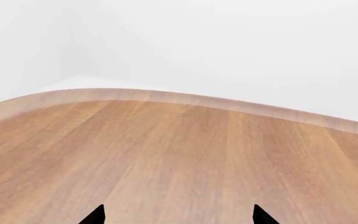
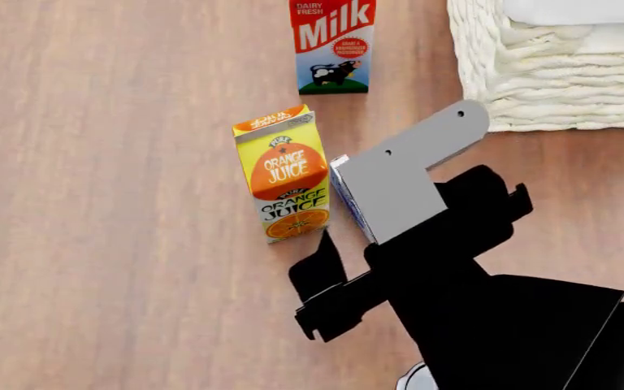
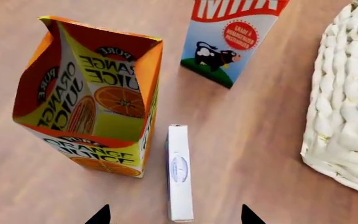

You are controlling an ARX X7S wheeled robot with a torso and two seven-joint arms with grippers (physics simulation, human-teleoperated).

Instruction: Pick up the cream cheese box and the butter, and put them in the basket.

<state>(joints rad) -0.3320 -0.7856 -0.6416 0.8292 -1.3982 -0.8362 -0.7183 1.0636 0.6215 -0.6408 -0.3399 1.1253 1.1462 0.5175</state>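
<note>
- Two cartons stand on the wooden surface [image 2: 95, 203]: orange juice carton [image 2: 282, 174] upright, milk carton [image 2: 334, 45] beyond it, well apart.
- cream cheese box [image 3: 179, 171] stands on its narrow edge just beside the orange juice carton, on the basket side; can't tell if they touch. Head view shows only a sliver of it, rest hidden by the arm.
- right gripper [image 3: 175, 215] hovers over the cream cheese box, fingertips spread either side of it, released, nothing held.
- basket [image 2: 551, 73] at far right of the surface, near the milk carton, apart from the box.
- left gripper [image 1: 179, 215] released, tips apart over bare surface near its rounded edge.
- butter not in view.
</note>
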